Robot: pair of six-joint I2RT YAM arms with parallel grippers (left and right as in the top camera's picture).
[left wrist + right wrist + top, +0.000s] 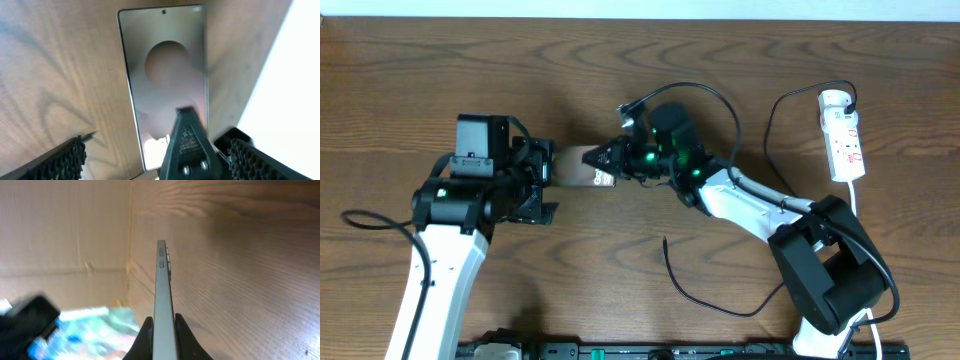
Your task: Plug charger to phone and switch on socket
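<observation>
The phone [580,167], a glossy brownish slab, is clamped at one end between my right gripper's [611,160] two fingers. In the right wrist view it shows edge-on [162,290] between the shut fingers [163,326]. My left gripper [548,185] is wide open just left of the phone's other end and holds nothing. In the left wrist view the phone's face [167,75] lies ahead between the open fingers [157,157]. The charger's thin black cable ends in a loose tip [666,241] on the table below the right arm. The white socket strip [842,135] lies at the far right.
The charger cable loops over the table [720,308] toward the right arm's base and runs up to a black plug at the socket's top end [849,98]. A white cord [854,195] leaves the socket downward. The wooden table [440,70] shows around both arms.
</observation>
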